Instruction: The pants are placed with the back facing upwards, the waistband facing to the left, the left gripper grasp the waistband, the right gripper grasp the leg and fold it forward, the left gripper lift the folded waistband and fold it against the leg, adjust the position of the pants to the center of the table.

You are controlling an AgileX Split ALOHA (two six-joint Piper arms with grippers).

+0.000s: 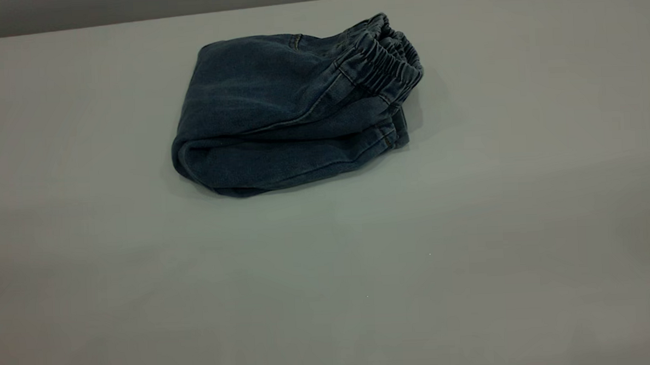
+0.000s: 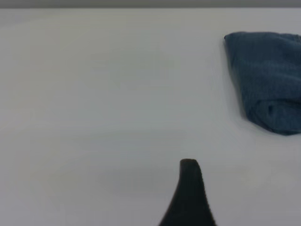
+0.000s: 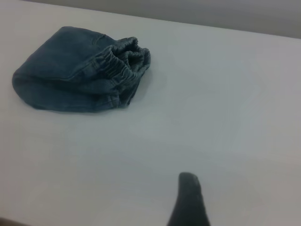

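pants (image 1: 278, 113): folded into a compact denim bundle on the table (image 1: 470, 253); touched by neither gripper
waistband (image 1: 388, 56): ruched elastic on top of the bundle, at the end nearer the right gripper; leg hems lie beneath it
left gripper (image 2: 189, 197): one dark fingertip in its wrist view, over bare table; bundle well apart from it; opening cannot be told
right gripper (image 3: 189, 200): one dark fingertip in its wrist view; bundle well apart from it, waistband end facing it; opening cannot be told

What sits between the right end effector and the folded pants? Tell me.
Only bare table; the right wrist view shows nothing between the right end effector and the pants.
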